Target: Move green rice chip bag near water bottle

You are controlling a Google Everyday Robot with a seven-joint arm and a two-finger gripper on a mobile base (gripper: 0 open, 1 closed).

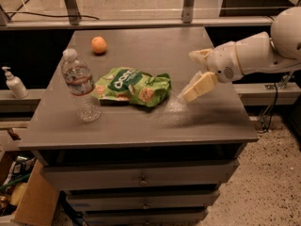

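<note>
The green rice chip bag (134, 85) lies flat on the grey cabinet top (141, 121), just right of the water bottle (81, 87), which stands upright near the left edge. The bag's left end sits close to the bottle's base. My gripper (194, 75) hovers over the right part of the top, clear of the bag's right end, open and holding nothing. The white arm (263, 51) reaches in from the right.
An orange (99, 44) sits at the back left of the top. A small white pump bottle (14, 84) stands on a ledge to the left. A cardboard box (28, 201) is on the floor at lower left. Drawers (141, 178) face front.
</note>
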